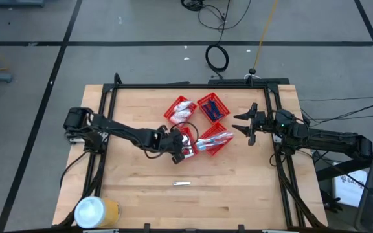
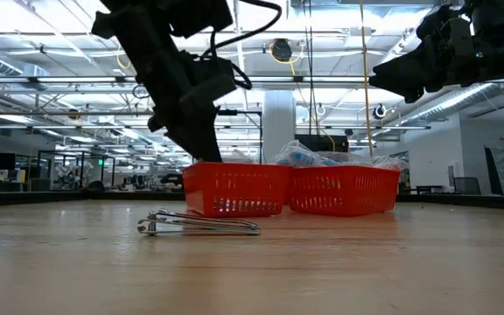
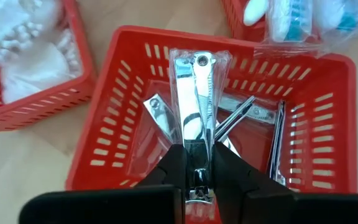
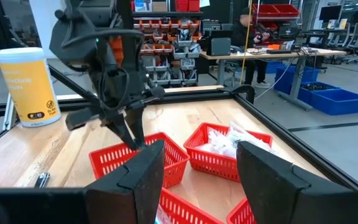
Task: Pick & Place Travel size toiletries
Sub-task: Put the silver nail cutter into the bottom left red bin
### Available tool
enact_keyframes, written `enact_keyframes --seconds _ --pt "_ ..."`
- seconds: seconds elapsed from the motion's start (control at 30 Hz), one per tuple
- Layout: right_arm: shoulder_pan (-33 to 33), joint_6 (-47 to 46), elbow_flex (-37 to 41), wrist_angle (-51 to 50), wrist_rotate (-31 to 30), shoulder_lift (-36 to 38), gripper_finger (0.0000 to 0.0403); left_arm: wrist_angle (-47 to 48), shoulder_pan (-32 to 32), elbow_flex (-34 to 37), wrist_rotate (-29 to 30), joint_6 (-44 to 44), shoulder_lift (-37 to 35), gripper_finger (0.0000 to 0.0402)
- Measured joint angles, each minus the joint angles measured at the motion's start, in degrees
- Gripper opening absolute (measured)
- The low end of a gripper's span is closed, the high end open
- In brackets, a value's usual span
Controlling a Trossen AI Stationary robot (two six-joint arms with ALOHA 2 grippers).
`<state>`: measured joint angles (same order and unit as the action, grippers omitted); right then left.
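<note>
Left arm [image 1: 118, 133] stretched across wooden table [image 1: 141, 194], left gripper [image 3: 197, 168] clamped narrow on bagged nail clipper [image 3: 194, 93] above red basket [image 3: 328, 81] of clippers. Right gripper [image 1: 243, 125] part open, empty, beside baskets. Open workshop behind. Loose clipper [image 2: 199, 225] on table, well apart from both grippers.

A grey floor [image 1: 37, 77] crossed by dark lines surrounded the wooden table [image 1: 147, 200] in the overhead view, with a coiled black cable [image 1: 217, 57] lying at upper centre. Across the table at tabletop level, an open hall stretched back under a ceiling of bright strip lights [image 2: 51, 44], with a white column [image 2: 279, 122] at centre. Shelves of red bins [image 4: 179, 34], desks [image 4: 260, 56] and blue crates [image 4: 328, 96] stood at upper right.
</note>
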<state>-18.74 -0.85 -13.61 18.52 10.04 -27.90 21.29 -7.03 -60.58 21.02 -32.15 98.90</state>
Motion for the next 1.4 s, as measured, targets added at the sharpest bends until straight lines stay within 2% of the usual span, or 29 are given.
enact_keyframes --seconds 0.2,0.43,0.57,0.93,1.13,1.3,1.4 --pt "0.0 0.0 0.0 0.0 -0.1 0.0 0.0187 -2.5 0.1 0.0 -1.8 0.3 2.2 0.0062" --pt "0.0 0.0 0.0 0.0 -0.1 0.0 0.0187 -3.1 0.3 0.0 -1.9 0.7 2.2 0.0035" --pt "0.0 0.0 0.0 -0.3 -1.6 0.0 0.0187 -3.1 0.3 0.0 -1.9 0.5 2.2 0.0040" --pt "0.0 0.0 0.0 -0.4 -1.7 0.0 0.0187 -3.1 0.3 0.0 -1.9 -0.8 2.2 0.0114" --pt "0.0 0.0 0.0 -0.4 -1.7 0.0 0.0187 -3.1 0.4 0.0 -1.6 -1.1 2.1 0.0191" --pt "0.0 0.0 0.0 -0.4 -1.7 0.0 0.0187 -3.1 0.5 0.0 -2.0 5.0 1.9 0.0251" --pt "0.0 0.0 0.0 -0.4 -1.7 0.0 0.0187 -3.5 0.5 0.0 -5.4 7.0 0.2 0.0268"
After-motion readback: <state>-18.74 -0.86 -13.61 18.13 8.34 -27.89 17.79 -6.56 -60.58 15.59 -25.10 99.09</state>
